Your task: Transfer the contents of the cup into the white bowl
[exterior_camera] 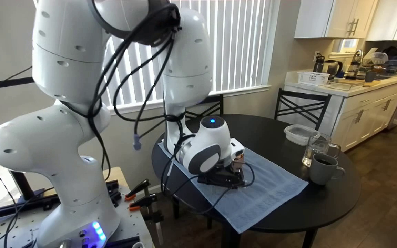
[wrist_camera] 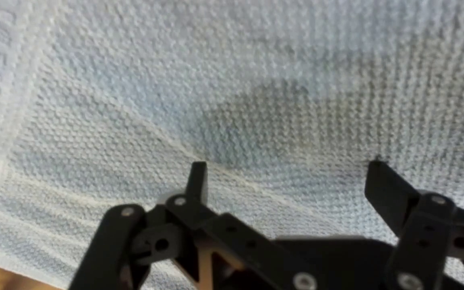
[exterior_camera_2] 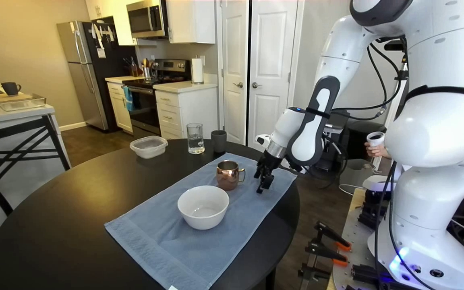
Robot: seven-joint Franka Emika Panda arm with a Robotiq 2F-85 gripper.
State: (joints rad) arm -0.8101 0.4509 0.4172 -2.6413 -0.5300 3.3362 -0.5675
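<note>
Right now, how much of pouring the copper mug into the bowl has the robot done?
Done: only the setup. The copper mug stands upright near the white bowl, both on the blue towel. In hand: nothing; the end effector is open near the mug, only towel showing between its fingers. Left: probably grip, lift and tip the mug, since the bowl looks empty. The mug's contents are hidden.

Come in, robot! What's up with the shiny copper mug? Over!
Black two-fingered gripper open, empty. Shiny copper mug upright on blue cloth towel, contents hidden. No obstacle seen between gripper and mug.
</note>
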